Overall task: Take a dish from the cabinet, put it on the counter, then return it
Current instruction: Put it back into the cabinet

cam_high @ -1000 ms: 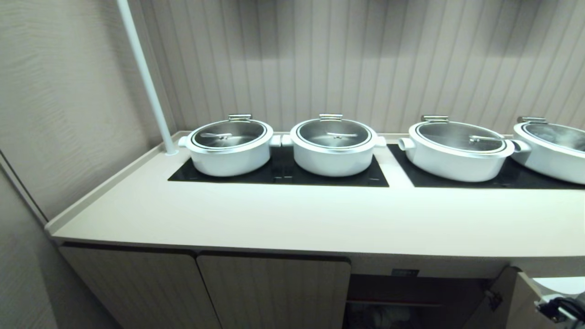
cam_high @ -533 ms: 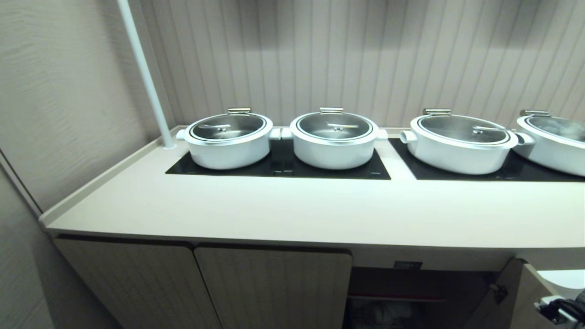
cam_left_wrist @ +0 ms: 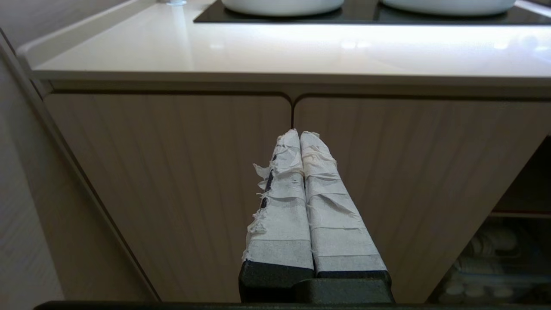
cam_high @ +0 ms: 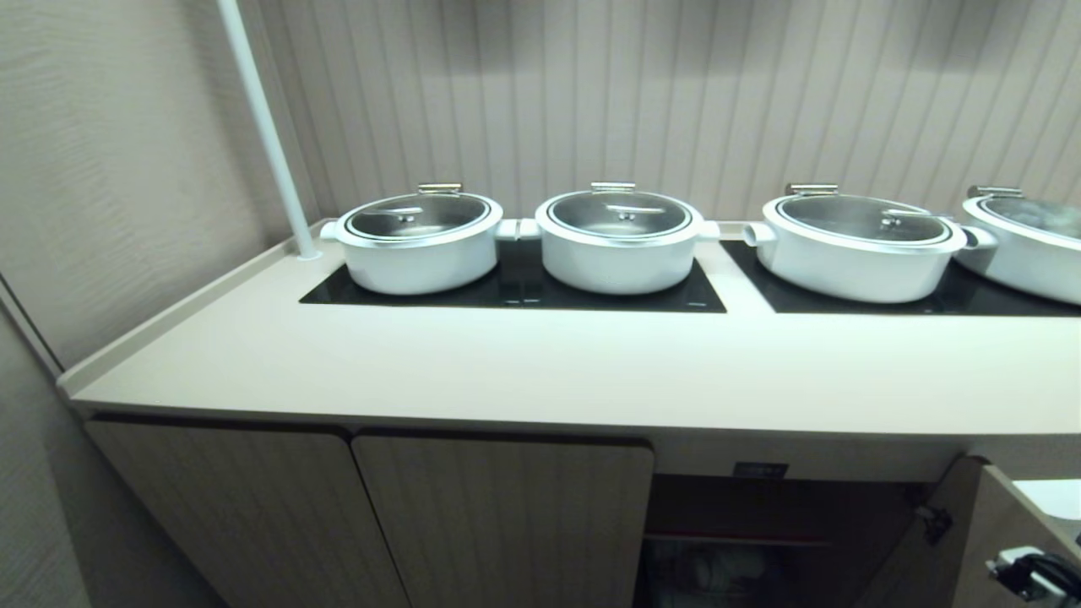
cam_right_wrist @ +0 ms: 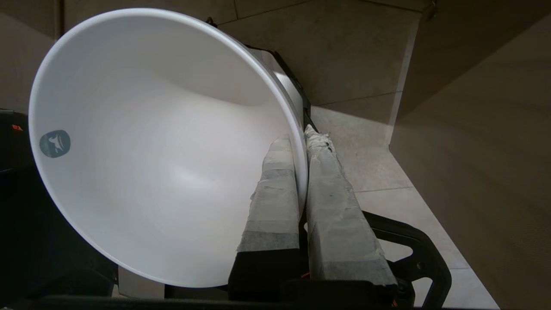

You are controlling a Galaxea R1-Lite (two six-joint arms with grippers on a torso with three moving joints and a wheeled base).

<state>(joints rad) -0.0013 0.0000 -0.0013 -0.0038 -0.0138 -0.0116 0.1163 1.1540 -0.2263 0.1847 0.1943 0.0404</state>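
Right pincer (cam_right_wrist: 301,142) clamped on dish (cam_right_wrist: 142,142) rim, low beside open cabinet (cam_high: 785,523); left pincer (cam_left_wrist: 300,134) together, idle. Keep grip firm, dish level into shelf.

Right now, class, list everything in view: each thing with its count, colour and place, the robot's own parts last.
lidded pots: four, white, on the black panels at the counter's back.
black panels: two, inset in the counter.
counter: one, cream-beige.
pole: one, white, back left corner.
cabinet doors: two shut, one open at right, beige.
dish: one, white, rim pinched by the right hand.
left hand: shut, empty, facing the shut doors.
right hand: shut on the dish.
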